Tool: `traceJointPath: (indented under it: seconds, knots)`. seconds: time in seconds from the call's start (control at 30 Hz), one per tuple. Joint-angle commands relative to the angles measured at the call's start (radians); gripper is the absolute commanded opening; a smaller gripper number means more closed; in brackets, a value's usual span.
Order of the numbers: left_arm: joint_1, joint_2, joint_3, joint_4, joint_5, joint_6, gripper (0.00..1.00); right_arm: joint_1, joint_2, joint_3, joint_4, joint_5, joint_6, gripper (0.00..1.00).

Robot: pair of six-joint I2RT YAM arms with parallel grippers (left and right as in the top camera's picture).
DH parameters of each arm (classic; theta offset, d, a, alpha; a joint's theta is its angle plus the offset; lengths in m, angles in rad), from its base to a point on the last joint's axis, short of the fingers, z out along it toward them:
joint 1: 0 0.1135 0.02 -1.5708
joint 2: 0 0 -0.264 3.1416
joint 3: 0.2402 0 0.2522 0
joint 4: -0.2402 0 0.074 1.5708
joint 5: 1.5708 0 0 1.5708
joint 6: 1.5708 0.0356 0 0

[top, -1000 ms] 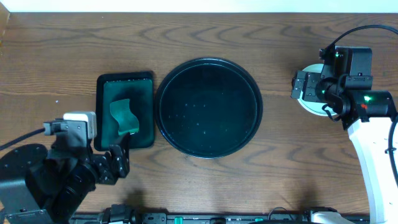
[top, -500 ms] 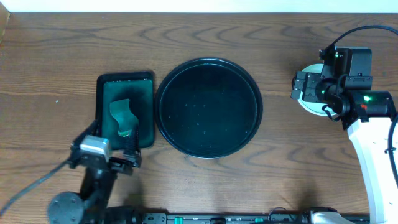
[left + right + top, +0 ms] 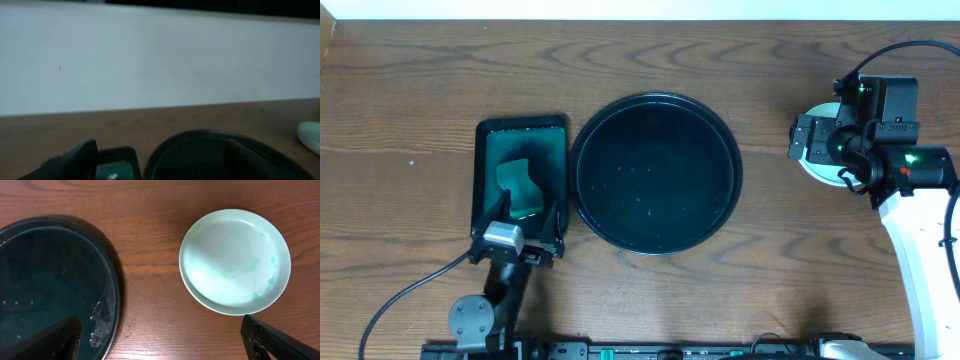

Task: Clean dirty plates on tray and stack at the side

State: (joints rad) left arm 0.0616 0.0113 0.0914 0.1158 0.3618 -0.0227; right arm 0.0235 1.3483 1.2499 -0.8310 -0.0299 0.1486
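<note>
The tray (image 3: 655,172) sits mid-table, a smaller tray (image 3: 480,180) holding a sponge (image 3: 520,187) just left; the plates (image 3: 235,262) lie toward the right edge.

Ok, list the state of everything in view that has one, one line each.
black tray: no plates on it, flecked with droplets.
plates: on the table right of the black tray, seemingly stacked, top one faintly smeared teal.
green tray: holds the sponge.
sponge: lying in the green tray, not held.
left pincer: open, empty.
right pincer: open, empty.
</note>
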Motion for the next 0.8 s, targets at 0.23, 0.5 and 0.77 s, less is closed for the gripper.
traceJointPath:
  seconds: [0.23,0.5,0.77]
  knots:
    - [-0.004,-0.010,-0.088,-0.001,-0.014,0.041,0.80,0.010,-0.013,-0.001,0.000,0.003,-0.008,0.99]
    - [-0.003,-0.010,-0.087,-0.163,-0.036,0.067,0.80,0.010,-0.013,-0.001,0.000,0.003,-0.008,0.99]
    - [-0.003,-0.007,-0.087,-0.161,-0.033,0.067,0.80,0.010,-0.013,-0.001,0.000,0.003,-0.008,0.99]
